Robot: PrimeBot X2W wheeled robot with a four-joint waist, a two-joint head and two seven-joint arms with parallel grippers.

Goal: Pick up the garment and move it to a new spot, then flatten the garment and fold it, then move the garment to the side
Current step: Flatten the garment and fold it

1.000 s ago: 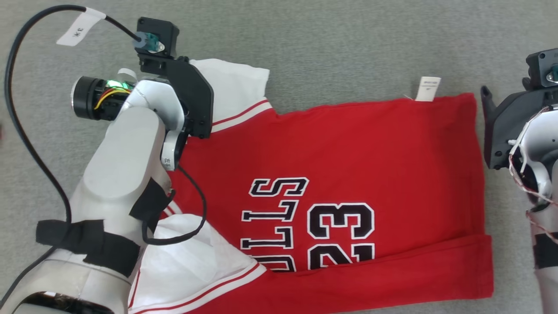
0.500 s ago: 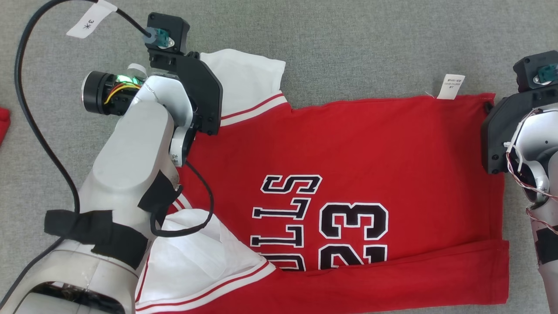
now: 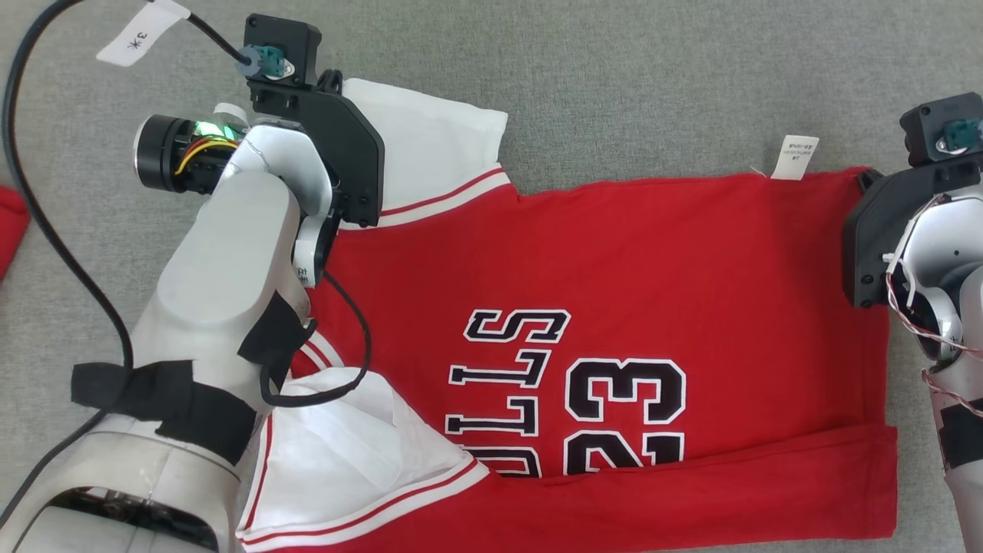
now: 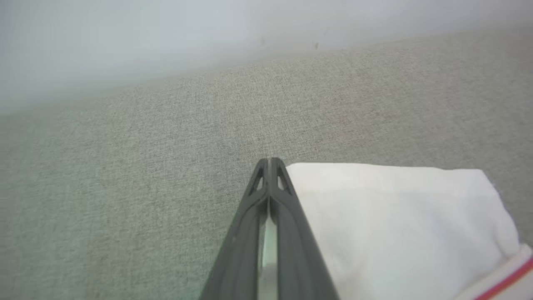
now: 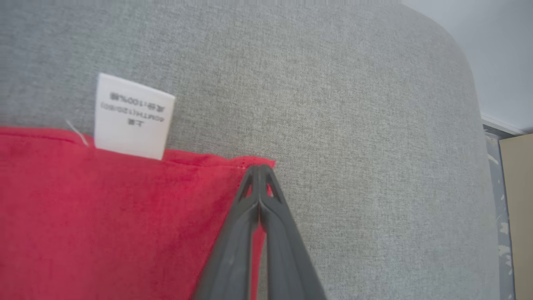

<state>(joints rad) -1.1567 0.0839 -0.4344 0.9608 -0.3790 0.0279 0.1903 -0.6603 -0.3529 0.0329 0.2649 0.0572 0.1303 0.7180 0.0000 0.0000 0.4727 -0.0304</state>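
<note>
Both your grippers are closed: left gripper pinches the white sleeve of the Bulls jersey, right gripper pinches its red hem corner near the care label.

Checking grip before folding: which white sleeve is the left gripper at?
The far sleeve, top of the head view: the left gripper, jaws closed, sits at its corner. The near sleeve lies by the forearm.
</note>
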